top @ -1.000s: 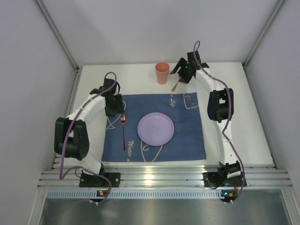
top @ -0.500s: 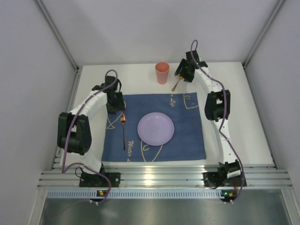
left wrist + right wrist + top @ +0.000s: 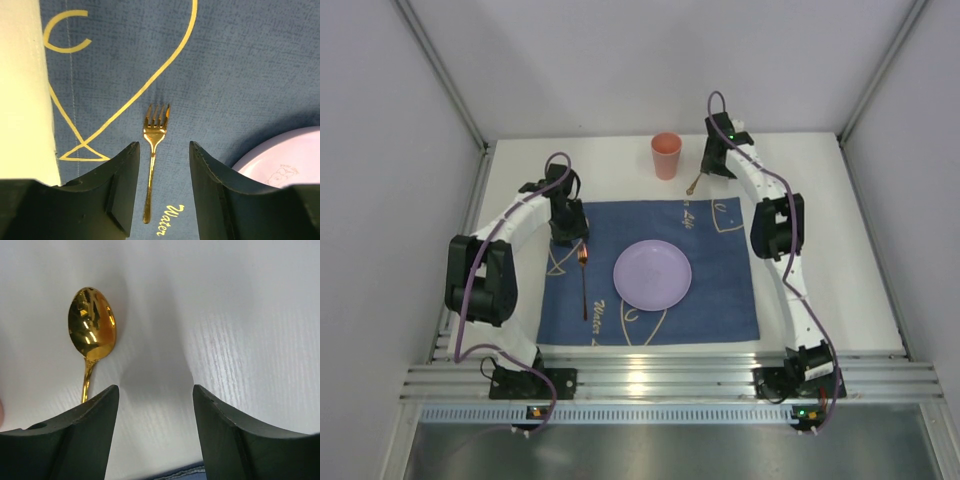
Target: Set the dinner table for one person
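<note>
The dinner table (image 3: 840,260) is a white top carrying a blue placemat (image 3: 720,290). On the mat lie a lilac plate (image 3: 652,274) and, left of it, a gold fork (image 3: 584,290). My left gripper (image 3: 567,235) hovers over the fork's head. In the left wrist view the fork (image 3: 152,150) lies flat between the parted fingers of the left gripper (image 3: 162,146), touching neither. A gold spoon (image 3: 694,183) rests on the bare table behind the mat. My right gripper (image 3: 715,168) is open just right of it. The spoon (image 3: 92,332) lies outside the right gripper (image 3: 156,389), beyond its left finger.
A pink cup (image 3: 666,155) stands upright on the table just left of the spoon, close to the right wrist. Grey walls enclose the back and sides. An aluminium rail (image 3: 660,380) runs along the near edge by the arm bases.
The right wrist has turned and come down beside the spoon, and its jaws have narrowed. The left gripper has closed slightly and barely shifted over the fork.
</note>
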### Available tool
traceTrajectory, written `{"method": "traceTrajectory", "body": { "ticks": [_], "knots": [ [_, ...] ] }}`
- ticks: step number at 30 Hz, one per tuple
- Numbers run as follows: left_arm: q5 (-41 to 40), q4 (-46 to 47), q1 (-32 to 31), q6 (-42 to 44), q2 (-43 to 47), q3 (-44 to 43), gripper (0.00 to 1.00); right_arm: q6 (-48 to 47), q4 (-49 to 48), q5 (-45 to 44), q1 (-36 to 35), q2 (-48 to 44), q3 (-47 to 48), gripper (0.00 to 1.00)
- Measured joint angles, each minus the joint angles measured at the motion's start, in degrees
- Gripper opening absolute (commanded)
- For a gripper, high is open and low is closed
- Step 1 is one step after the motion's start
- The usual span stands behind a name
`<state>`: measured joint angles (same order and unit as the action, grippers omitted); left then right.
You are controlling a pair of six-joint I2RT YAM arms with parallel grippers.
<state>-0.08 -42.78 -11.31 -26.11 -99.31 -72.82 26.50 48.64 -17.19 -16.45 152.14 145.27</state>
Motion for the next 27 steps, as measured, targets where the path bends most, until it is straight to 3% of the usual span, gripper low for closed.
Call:
{"method": "traceTrajectory", "body": {
  "ticks": [3,7,17,18,19,22,24,27],
  "knots": [
    [0.9,-0.1,0.0,-0.5,-0.1,0.0,0.49,-1.7,0.3,-0.7,0.0,0.0,-0.2,0.69],
    [1.8,-0.2,0.0,-0.8,-0.1,0.0,0.49,-2.4,-3.1,6.0,-0.2,-0.1,-1.3,0.76],
    [2.2,-0.1,0.0,-0.8,1.2,3.2,0.48,-2.3,-10.5,6.2,-4.8,-2.3,-1.3,0.65],
    [2.2,-0.1,0.0,-0.8,1.6,4.1,0.48,-2.3,-10.7,6.1,-5.0,-3.2,-1.3,0.61],
    [2.3,-0.1,0.0,-0.7,2.2,5.1,0.48,-2.2,-11.5,6.4,-5.1,-4.1,-1.9,0.43],
    [2.3,-0.2,0.0,-0.5,3.0,6.4,0.48,-0.6,-15.2,8.0,-4.9,-7.4,-5.4,0.08],
    [2.2,-0.1,0.0,0.2,3.0,6.4,0.48,1.7,-17.6,9.8,-4.5,-7.9,-5.6,0.0],
    [1.9,-0.7,0.0,1.1,3.0,5.8,0.48,5.9,-19.4,11.8,-4.0,-7.1,-5.4,0.0]
  ]
}}
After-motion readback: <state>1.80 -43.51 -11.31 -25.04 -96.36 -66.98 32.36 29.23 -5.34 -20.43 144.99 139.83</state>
